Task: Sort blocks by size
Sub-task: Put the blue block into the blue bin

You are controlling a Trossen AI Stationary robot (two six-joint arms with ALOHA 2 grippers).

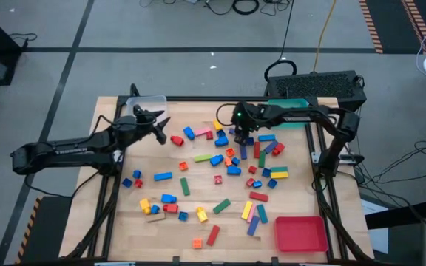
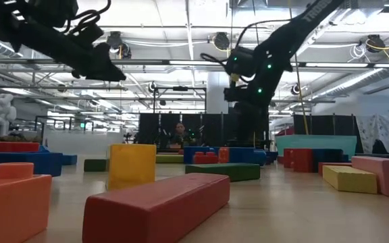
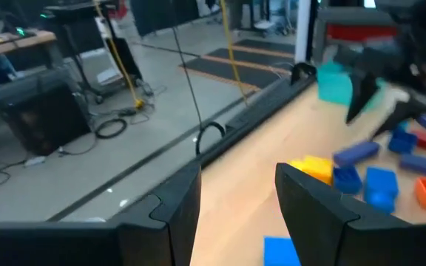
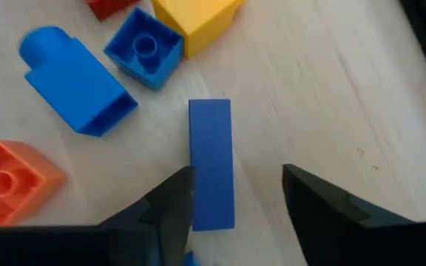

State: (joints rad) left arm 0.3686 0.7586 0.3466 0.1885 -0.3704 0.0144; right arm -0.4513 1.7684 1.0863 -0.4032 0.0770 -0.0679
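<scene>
Many coloured blocks lie scattered over the wooden table [image 1: 198,240]. My right gripper [image 1: 241,142] points steeply down over the far middle of the pile, open [image 4: 237,176]. A long blue bar [image 4: 211,159] lies flat on the wood, its near end in the gap close to one finger [image 4: 170,203]. Around it lie a blue studded brick [image 4: 76,77], a small blue cube [image 4: 143,48], a yellow block [image 4: 194,18] and an orange one [image 4: 9,181]. My left gripper [image 1: 165,127] hovers open and empty [image 3: 235,177] over the far left, nearly level. My right gripper comes at the blue bar from above, its fingers across the bar's near end [image 4: 213,210]. One finger overlaps the bar's long edge in the wrist view. I cannot tell whether it touches. The bar lies flat on the table.
A clear tray [image 1: 148,103] stands at the far left corner, a teal tray [image 1: 294,103] at the far right, a red tray [image 1: 300,233] at the near right. Dark frame rails [image 1: 109,192] run along the table's sides. Bare wood shows along the near edge.
</scene>
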